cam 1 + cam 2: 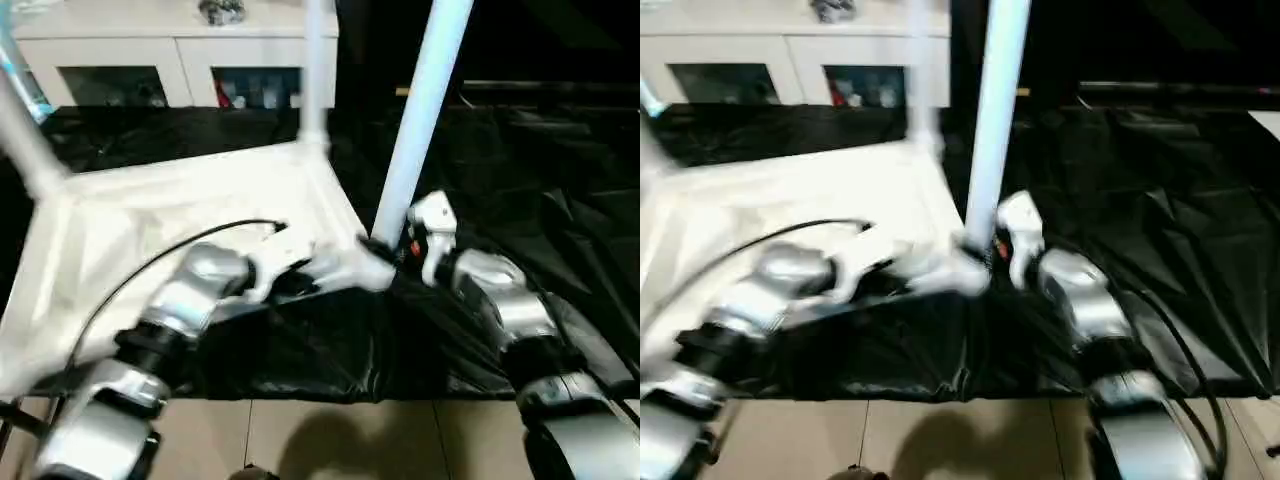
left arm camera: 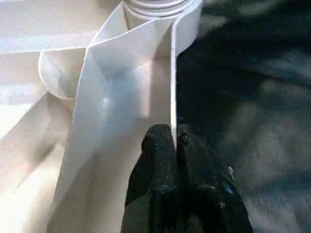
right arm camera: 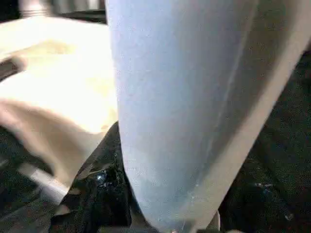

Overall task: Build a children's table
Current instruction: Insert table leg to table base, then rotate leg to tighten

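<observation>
The white tabletop (image 1: pixel 190 210) lies underside up on a black cloth. One leg (image 1: pixel 315 70) stands in its far right corner socket and another leg (image 1: pixel 25 130) leans up at the left. A third leg (image 1: pixel 420 110) rises, slightly tilted, from the near right corner, and my right gripper (image 1: pixel 385 250) is shut on its lower end. In the right wrist view this leg (image 3: pixel 184 97) stands close, with a black finger (image 3: pixel 97 194) beside it. My left gripper (image 2: pixel 174 141) is shut on the tabletop's thin rim (image 2: pixel 172 73), just short of the same corner socket (image 2: pixel 155 7).
A white cabinet (image 1: pixel 180 50) with glass doors stands at the back. The black cloth (image 1: pixel 520 170) spreads to the right of the tabletop. Tiled floor (image 1: pixel 330 440) shows at the front. A black cable (image 1: pixel 150 265) loops over my left forearm.
</observation>
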